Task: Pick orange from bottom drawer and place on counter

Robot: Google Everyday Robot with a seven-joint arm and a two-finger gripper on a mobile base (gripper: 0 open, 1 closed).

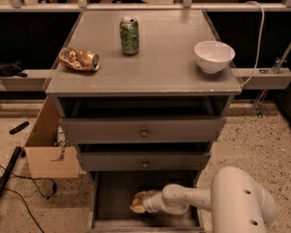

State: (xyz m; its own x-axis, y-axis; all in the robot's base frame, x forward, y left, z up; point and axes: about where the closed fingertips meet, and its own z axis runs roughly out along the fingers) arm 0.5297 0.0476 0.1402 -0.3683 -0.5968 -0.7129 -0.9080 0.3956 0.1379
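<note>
The bottom drawer (111, 198) is pulled open and shows a dark flat floor. My white arm reaches into it from the right, and my gripper (139, 202) is low over the floor near the drawer's middle. A small orange-coloured round patch, the orange (135, 208), shows right at the gripper's tip, mostly hidden by it. I cannot tell whether the gripper holds it. The counter (160, 62) is the flat grey top of the cabinet, well above the gripper.
On the counter stand a green can (129, 35), a crumpled gold-brown can (78, 59) at the left and a white bowl (214, 56) at the right. Two knobbed drawers (143, 132) sit above the open one. A cardboard box (48, 149) stands on the floor at the left.
</note>
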